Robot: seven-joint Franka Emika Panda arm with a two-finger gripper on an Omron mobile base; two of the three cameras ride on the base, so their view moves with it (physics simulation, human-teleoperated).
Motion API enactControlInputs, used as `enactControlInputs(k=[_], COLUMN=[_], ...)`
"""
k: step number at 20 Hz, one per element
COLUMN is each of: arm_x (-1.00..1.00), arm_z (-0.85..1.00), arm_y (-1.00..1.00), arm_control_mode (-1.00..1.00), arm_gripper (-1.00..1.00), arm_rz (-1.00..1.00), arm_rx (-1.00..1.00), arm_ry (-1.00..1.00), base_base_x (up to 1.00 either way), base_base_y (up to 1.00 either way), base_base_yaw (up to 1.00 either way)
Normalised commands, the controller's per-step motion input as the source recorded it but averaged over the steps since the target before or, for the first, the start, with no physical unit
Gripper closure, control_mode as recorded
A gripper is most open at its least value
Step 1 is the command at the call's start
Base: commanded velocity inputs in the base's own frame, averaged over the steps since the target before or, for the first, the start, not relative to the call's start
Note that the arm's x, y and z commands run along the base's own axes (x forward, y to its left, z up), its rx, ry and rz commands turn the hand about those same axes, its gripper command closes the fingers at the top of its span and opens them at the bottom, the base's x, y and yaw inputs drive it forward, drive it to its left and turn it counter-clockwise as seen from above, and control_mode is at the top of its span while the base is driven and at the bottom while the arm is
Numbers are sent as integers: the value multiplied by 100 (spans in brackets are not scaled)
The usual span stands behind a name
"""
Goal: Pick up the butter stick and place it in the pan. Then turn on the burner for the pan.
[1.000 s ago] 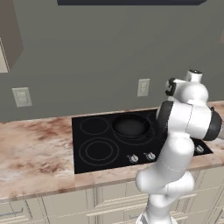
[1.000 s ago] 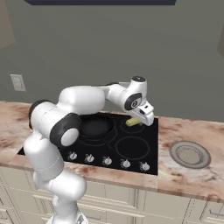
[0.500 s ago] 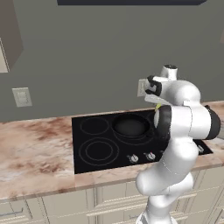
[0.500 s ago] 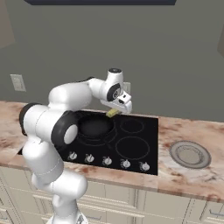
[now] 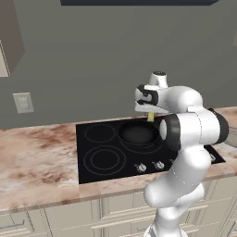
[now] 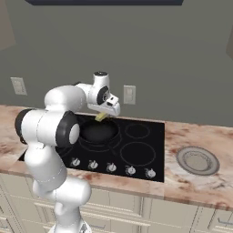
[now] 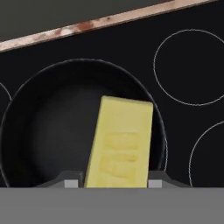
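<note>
The black pan [image 5: 138,133] [image 6: 98,132] [image 7: 52,127] rests on the middle ring of the black glass cooktop [image 5: 106,159]. My gripper [image 5: 150,115] [image 6: 102,116] [image 7: 116,183] hangs above the pan's rim, shut on the pale-yellow butter stick [image 5: 150,116] [image 6: 101,117] [image 7: 119,142]. In the hand view the stick juts out over the pan's dark interior, clear of the pan floor. The burner ring under the pan is partly hidden by it.
A row of small silver knobs [image 6: 111,167] [image 5: 149,165] lines the cooktop's front edge. Four other rings [image 6: 136,154] [image 5: 105,159] lie bare. A round grey plate [image 6: 197,159] sits on the marble counter at the right. Wall outlets [image 6: 129,94] [image 5: 23,102] are behind.
The arm has swung left across the cooktop, carrying the butter stick from over the right rings to above the pan. The pan has stayed put.
</note>
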Motion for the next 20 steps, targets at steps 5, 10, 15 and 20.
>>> enactControlInputs(k=[5,10,15,20], arm_x=[0,4,8,7], arm_z=[-46,-38,-27,-20], arm_y=[19,6,0,0], arm_control_mode=[-100,-100,-100,-100], arm_gripper=[100,100,100,100], arm_rz=[1,0,0,0], arm_rx=[-12,-2,0,0], arm_ry=[2,3,1,1], base_base_x=[0,0,0,0], base_base_y=[0,0,0,0], base_base_yaw=[0,0,0,0])
